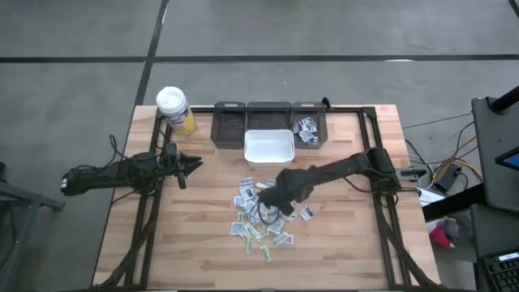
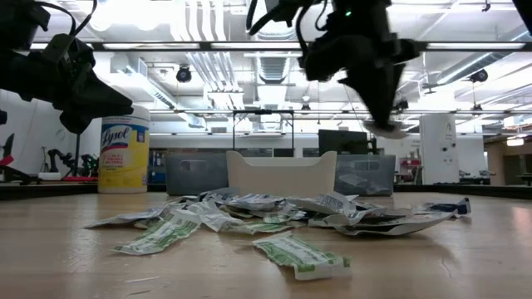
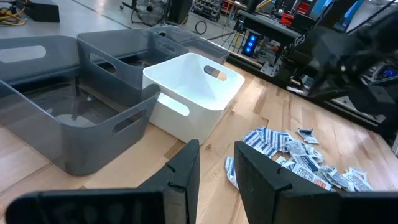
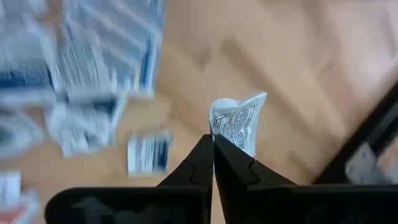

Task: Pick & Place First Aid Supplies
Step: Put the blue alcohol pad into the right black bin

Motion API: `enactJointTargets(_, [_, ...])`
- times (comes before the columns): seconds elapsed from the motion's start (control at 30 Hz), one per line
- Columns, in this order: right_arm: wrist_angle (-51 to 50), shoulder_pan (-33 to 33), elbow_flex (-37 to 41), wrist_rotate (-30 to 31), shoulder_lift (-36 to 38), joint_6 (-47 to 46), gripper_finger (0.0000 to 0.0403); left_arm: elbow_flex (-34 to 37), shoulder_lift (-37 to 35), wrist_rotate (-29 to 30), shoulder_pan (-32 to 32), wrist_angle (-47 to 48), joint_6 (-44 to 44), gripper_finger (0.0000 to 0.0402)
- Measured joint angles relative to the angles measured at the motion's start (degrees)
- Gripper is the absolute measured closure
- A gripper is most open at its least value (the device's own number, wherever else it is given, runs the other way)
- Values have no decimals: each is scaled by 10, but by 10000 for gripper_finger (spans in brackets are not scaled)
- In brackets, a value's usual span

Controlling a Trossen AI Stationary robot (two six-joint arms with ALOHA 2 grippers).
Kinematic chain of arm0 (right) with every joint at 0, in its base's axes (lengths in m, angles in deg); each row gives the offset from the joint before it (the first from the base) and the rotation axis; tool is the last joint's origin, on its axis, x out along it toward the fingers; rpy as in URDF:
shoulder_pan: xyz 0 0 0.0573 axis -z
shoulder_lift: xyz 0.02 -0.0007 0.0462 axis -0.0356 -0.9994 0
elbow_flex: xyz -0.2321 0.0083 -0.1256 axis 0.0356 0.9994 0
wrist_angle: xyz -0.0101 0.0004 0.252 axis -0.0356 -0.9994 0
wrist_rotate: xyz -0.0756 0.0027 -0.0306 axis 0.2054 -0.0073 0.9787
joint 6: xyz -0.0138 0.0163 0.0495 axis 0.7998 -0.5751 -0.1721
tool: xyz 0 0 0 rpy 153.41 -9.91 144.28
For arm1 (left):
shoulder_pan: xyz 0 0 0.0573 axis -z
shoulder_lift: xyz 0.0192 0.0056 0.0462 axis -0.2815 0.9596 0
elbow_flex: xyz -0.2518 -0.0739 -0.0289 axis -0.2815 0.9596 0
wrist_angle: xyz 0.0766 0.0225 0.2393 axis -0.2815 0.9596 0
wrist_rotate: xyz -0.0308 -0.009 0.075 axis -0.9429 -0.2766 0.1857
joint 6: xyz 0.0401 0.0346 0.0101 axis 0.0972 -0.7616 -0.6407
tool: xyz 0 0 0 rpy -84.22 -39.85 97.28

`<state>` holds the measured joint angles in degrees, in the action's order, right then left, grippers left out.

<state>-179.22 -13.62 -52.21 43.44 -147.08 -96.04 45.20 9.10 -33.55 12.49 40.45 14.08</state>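
Note:
The first aid supplies lie as a loose pile of small white printed packets on the wooden table's middle; the low view shows the pile too. My right gripper hangs above the pile, shut on one white packet. The low view shows that gripper well above the table. My left gripper waits open at the table's left side, and its fingers point toward the bins with nothing between them. My right gripper pinches one end of the white packet between its two fingertips. The rest of the packet sticks out past the tips, crumpled. The fingers slant steeply down from above. The packet is lifted clear of the pile and the table.
A white bin stands just beyond the pile. Behind it are three grey bins in a row, and the right one holds several packets. A white-capped yellow bottle stands at the far left corner.

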Motion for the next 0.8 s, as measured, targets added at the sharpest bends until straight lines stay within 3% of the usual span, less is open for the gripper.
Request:
enactJointTargets(0.57, [0, 228, 4, 140, 70, 114, 394, 0, 0, 0, 0, 0, 0, 307])
enactJointTargets(0.8, [68, 344, 5, 137, 64, 213, 394, 0, 0, 0, 0, 0, 0, 307])
